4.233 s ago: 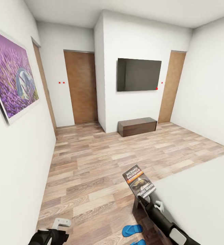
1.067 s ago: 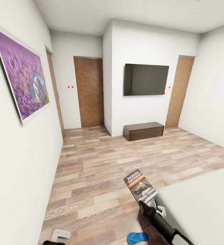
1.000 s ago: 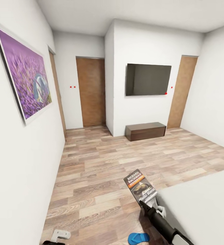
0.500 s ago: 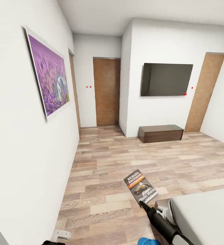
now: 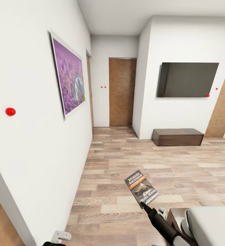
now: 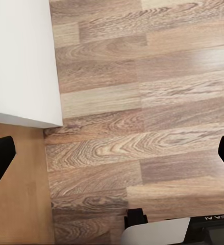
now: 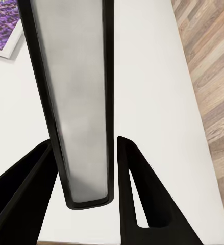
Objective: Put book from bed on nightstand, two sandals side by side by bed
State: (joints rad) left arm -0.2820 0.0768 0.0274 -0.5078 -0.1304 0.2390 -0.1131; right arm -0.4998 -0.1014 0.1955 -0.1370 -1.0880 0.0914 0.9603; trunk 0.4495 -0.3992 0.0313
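The right gripper [image 7: 86,168] is clenched on the book [image 5: 141,188], pinching its near edge so the cover stands up clear of the floor [image 5: 133,160], probably for carrying to a nightstand. The bed [image 5: 213,227] corner lies just right of that arm. The left gripper [image 6: 112,153] hangs with fingers spread wide and empty over the planks beside the left wall [image 5: 34,136]. Far off sits a long bench [image 5: 177,136] under a television [image 5: 187,80].

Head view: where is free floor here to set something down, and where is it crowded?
Bare wood floor runs between the left wall and the dark bench. It is crowded near the bed, where the right tool holds the book.
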